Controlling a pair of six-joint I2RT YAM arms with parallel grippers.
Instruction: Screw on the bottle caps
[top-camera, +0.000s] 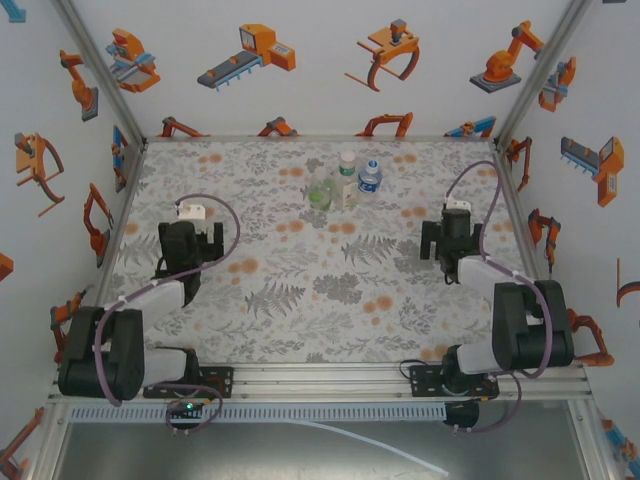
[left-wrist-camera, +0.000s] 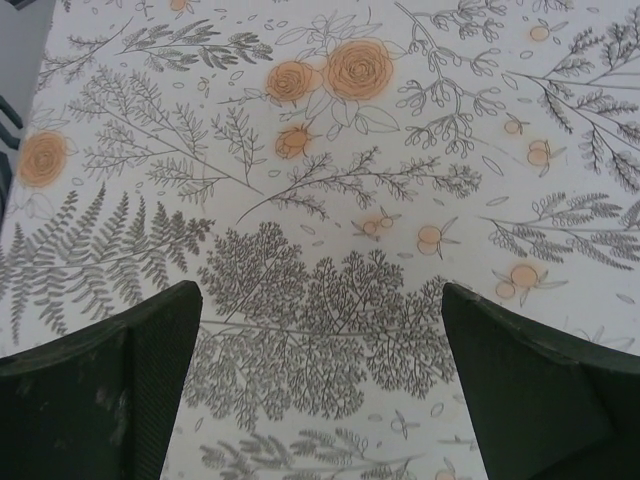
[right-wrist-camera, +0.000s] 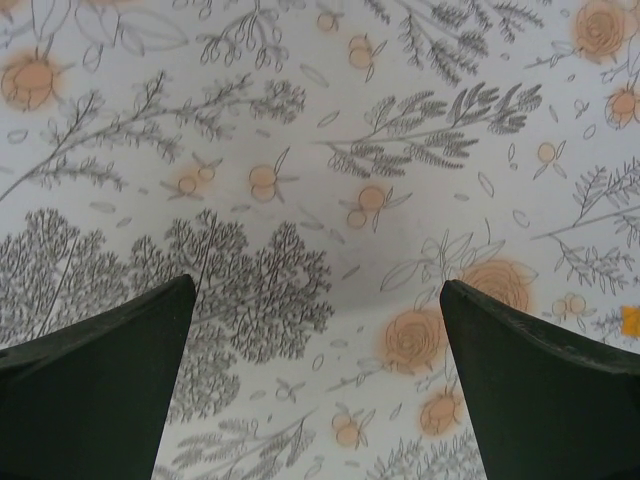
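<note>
Bottles (top-camera: 346, 185), position? — Obs. 1

Three stand upright in a tight cluster at the far centre of the table (top-camera: 300, 300). The green-tinted one is on the left, the green-and-white label in the middle, and the blue label on the right. — Obs. 2

Tops? — Obs. 1

A whitish cap (top-camera: 347, 158) sits on the middle bottle. The tops of the other two are too small to judge. — Obs. 2

Left gripper (left-wrist-camera: 320, 288), state? — Obs. 1

Its fingers are spread wide apart, and the fern-and-rose print of the cloth shows between them. From above, it hangs over the left side of the table at mid-depth. The bottles lie farther back and to its right, well apart from it. — Obs. 2

Right gripper (right-wrist-camera: 316, 282)? — Obs. 1

Its fingers are likewise wide apart over printed cloth. It hangs over the right side of the table, at about the same depth as the left one. The bottles lie farther back and to its left, also well apart from it. — Obs. 2

Cluster relative to both? — Obs. 1

Side to side it falls between the two grippers, somewhat nearer the right one, and it sits beyond both toward the back wall. Neither gripper touches a bottle. — Obs. 2
</note>
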